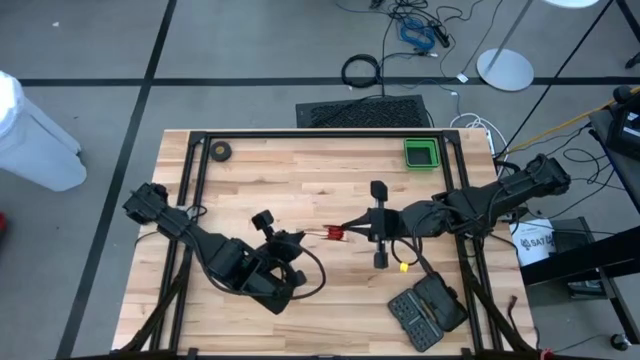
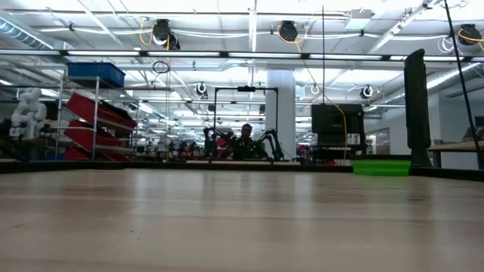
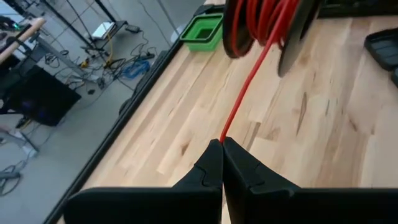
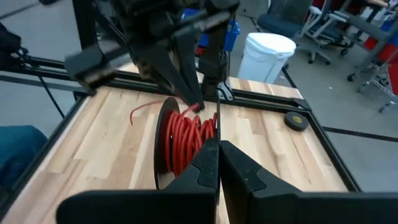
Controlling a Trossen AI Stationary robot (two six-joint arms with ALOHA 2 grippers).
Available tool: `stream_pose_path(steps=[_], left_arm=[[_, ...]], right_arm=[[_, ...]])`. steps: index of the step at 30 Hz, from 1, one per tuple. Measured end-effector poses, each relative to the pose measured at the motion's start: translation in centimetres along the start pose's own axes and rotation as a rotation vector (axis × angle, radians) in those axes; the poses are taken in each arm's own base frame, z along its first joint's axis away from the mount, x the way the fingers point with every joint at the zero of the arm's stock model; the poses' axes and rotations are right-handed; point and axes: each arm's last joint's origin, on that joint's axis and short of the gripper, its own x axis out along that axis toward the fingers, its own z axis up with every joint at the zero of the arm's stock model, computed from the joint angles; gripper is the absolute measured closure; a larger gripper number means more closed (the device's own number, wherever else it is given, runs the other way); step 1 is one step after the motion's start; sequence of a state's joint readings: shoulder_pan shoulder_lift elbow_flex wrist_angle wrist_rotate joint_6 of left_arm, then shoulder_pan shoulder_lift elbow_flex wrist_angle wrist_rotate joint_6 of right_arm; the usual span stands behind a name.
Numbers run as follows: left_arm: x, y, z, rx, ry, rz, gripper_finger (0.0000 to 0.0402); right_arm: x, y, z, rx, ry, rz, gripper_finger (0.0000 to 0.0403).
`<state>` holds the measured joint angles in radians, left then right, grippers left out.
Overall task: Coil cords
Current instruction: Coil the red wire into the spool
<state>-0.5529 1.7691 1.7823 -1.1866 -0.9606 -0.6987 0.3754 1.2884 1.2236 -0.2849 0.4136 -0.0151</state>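
Observation:
The thin red cord is wound on a small black reel held above the middle of the table. The right wrist view shows the reel with red turns between its black discs and a loose red end sticking out. My right gripper comes from the table's right and is shut on the reel. Coming from the left, my left gripper is shut on the cord a short way from the reel. Neither gripper shows in the low view. My left gripper pinches a single strand of the cord between its two fingertips. The cord runs straight and taut from there to the reel, clear of the table. My right gripper pinches the edge of one of the reel's black discs between its shut fingers. It reaches roughly level from the table's right. The reel stands on edge, lifted clear of the table.
A green bin sits at the far right of the table and a small black ring-shaped roll at the far left. A black case lies near the front right edge, with a small yellow piece close by.

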Motion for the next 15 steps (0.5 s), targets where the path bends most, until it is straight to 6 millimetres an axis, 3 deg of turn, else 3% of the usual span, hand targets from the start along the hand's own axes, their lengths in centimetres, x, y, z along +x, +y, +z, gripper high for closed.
stream_pose_path(steps=[15], left_arm=[[1.1, -2.0, -0.2, -0.017, -0.071, -0.083, 0.04]], right_arm=[[-0.3, 0.7, 0.3, -0.005, -0.029, 0.026, 0.0403]])
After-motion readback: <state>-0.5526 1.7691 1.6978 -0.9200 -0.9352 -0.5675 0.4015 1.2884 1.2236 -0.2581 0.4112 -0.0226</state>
